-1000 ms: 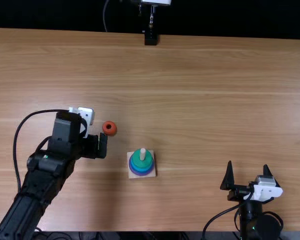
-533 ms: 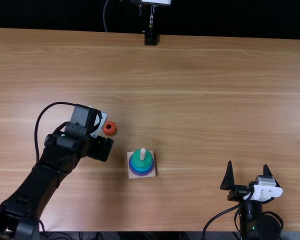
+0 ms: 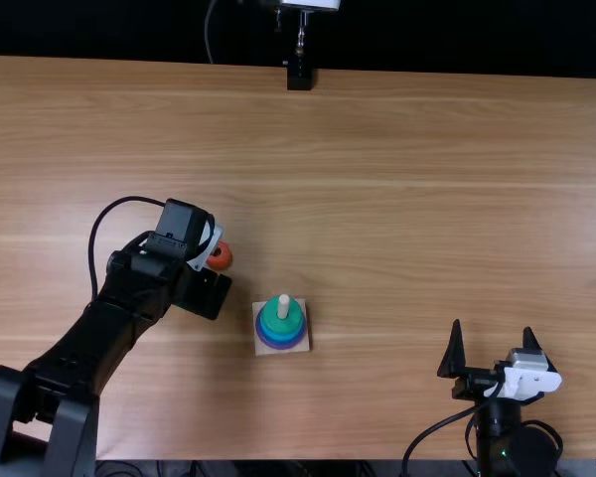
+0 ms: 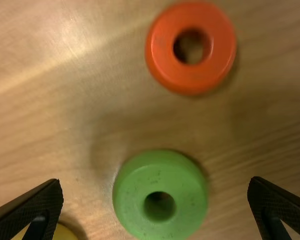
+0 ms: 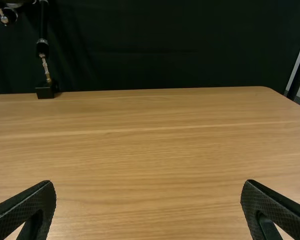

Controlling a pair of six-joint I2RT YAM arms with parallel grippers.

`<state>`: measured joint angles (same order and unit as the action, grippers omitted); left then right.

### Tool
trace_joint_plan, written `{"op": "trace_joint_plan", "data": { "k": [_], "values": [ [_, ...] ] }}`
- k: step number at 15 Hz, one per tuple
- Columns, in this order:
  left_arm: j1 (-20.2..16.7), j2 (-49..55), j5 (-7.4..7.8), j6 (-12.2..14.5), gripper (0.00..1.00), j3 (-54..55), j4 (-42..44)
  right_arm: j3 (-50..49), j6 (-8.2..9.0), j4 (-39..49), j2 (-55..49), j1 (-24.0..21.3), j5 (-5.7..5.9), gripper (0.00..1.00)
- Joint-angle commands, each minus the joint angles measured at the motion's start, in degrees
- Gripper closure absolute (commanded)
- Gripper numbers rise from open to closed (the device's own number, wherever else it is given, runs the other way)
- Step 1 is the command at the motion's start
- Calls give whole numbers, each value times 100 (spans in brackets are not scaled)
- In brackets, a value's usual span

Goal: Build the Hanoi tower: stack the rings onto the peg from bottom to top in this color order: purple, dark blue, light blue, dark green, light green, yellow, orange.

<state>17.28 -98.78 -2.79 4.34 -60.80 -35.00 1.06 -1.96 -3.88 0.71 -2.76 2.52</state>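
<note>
Working left to right over the light brown wooden table (image 3: 397, 179), we log the left gripper (image 3: 207, 294) first. It is open; in its wrist view the two black fingers stand well apart. Between them in that view we see the light green, round ring (image 4: 130, 197), lying flat on the wood. One finger partly covers the round yellow ring (image 4: 64, 234). The orange ring (image 3: 220, 260) lies flat near the light green one, the two apart.

Next we note the square, pale wooden base (image 3: 303, 344) with its upright, pale round peg (image 3: 283, 303). The peg bears a purple ring (image 3: 280, 348) at the bottom, blue above it (we cannot tell one blue ring from two here) and a dark green ring (image 3: 273, 316) on top.

Farthest right we record the right gripper (image 3: 492, 330), open, its pointed black fingers well apart near the table's near edge.
</note>
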Motion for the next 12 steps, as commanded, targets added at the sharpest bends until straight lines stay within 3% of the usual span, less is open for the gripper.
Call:
{"op": "trace_joint_plan", "data": {
  "k": [1, 3, 7, 8, 9, 10, 11, 12],
  "values": [
    [48, -150, -27, 199, 0, -249, -54, -62, 37, -135, -71, -57, 1, 0],
    [48, -220, -27, 452, 0, -257, -149, -62, 37, -135, -71, -57, 1, 0],
    [48, -247, -27, 505, 0, -249, -212, -62, 37, -135, -71, -57, 1, 0],
    [48, -247, -17, 515, 12, -249, -191, -62, 37, -135, -71, -57, 1, 0],
    [48, -273, -17, 515, 48, -231, -191, -62, 37, -135, -71, -57, 1, 0],
    [48, -273, -17, 515, 74, -222, -191, -62, 37, -135, -71, -57, 1, 0],
    [48, -273, -27, 515, 85, -196, -202, -62, 37, -135, -71, -57, 1, 0],
    [39, -273, -27, 515, 86, -187, -212, -62, 37, -135, -71, -57, 1, 0]
  ]
}}
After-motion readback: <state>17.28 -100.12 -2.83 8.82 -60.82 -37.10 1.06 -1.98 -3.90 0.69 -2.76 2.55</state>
